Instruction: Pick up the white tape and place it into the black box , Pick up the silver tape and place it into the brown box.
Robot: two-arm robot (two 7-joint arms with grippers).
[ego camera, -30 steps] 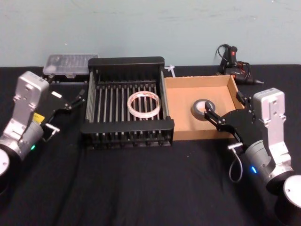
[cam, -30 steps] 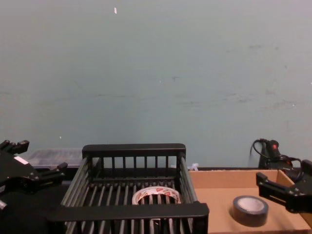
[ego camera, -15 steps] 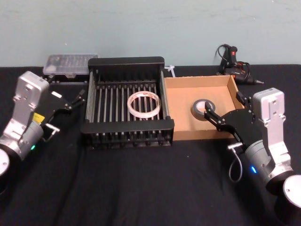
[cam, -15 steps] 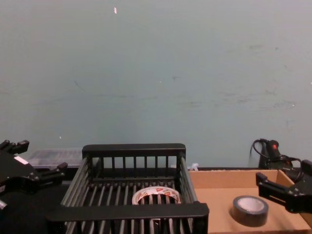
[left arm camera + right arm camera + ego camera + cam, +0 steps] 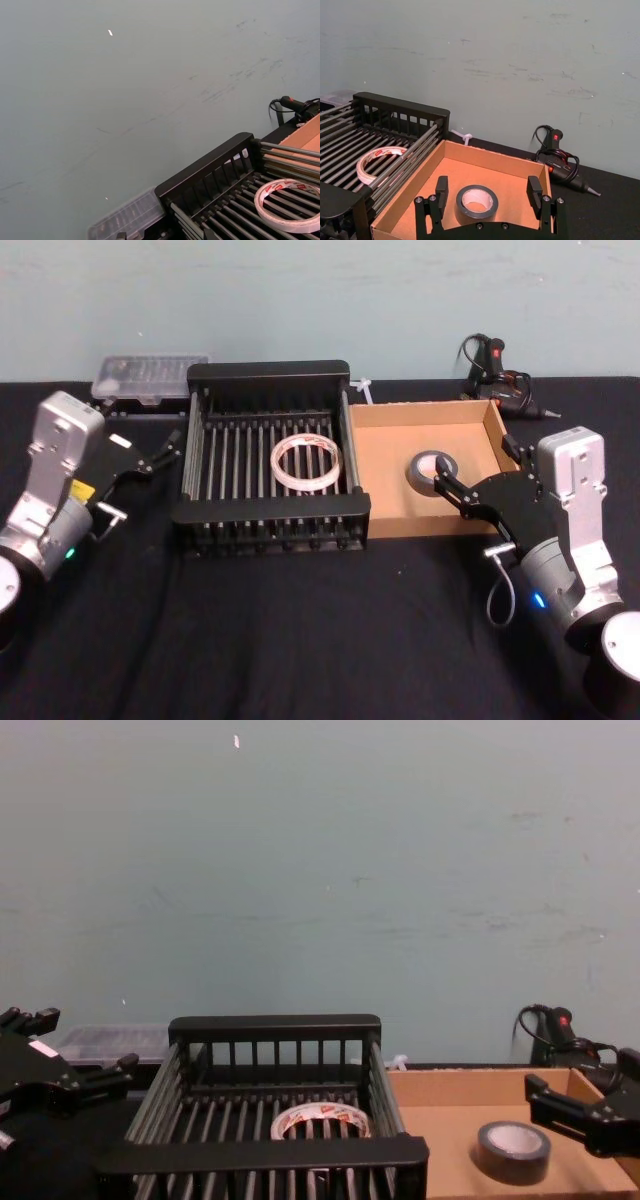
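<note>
Behind everything runs a pale grey-green wall, and below it a table (image 5: 300, 640) covered in black cloth. On the cloth, near the middle, sits the black box (image 5: 270, 510), a slatted crate with a barred bottom; touching its right side is the brown box (image 5: 380, 455), a shallow cardboard tray.

The left gripper (image 5: 150, 453) hangs just left of the crate, its fingers spread and holding nothing. The right gripper (image 5: 478, 472) is at the tray's near right corner, its fingers (image 5: 441, 186) also spread wide and empty, with the dark roll seen between them from the wrist camera but farther off.

A clear plastic case (image 5: 148, 375) lies behind the crate's left corner, and a black glue gun (image 5: 495, 375) with its cord lies behind the tray.

The white tape (image 5: 307, 462) lies flat on the crate's bars, right of centre. The silver tape (image 5: 432, 470) lies flat on the tray floor, near the middle.
</note>
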